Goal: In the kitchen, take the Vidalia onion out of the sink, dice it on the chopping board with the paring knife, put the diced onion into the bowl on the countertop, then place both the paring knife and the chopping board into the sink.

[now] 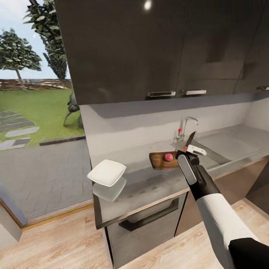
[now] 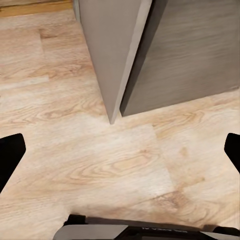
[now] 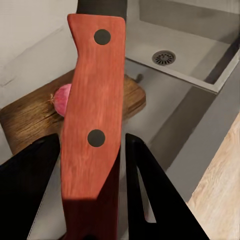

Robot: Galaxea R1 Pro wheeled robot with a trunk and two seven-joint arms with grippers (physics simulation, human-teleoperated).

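My right gripper (image 1: 188,150) is shut on the paring knife (image 1: 191,141), whose dark blade points up beside the tap. In the right wrist view the red handle (image 3: 93,120) stands between the black fingers (image 3: 150,195). Just to the gripper's left, the pinkish Vidalia onion (image 1: 169,157) rests on the brown chopping board (image 1: 158,161), which lies on the grey countertop (image 1: 149,188) next to the sink (image 1: 211,158). The onion (image 3: 62,99) and board (image 3: 27,120) show past the handle, with the sink's drain (image 3: 163,57) beyond. The white bowl (image 1: 107,172) sits near the countertop's left end. My left gripper (image 2: 120,150) hangs open over the floor.
Dark wall cabinets (image 1: 149,48) hang above the counter, and the chrome tap (image 1: 185,125) rises behind the knife. A drawer front with a black handle (image 1: 153,216) sits below the counter. The left wrist view looks down on wooden floor (image 2: 100,165) and a grey cabinet corner (image 2: 117,60).
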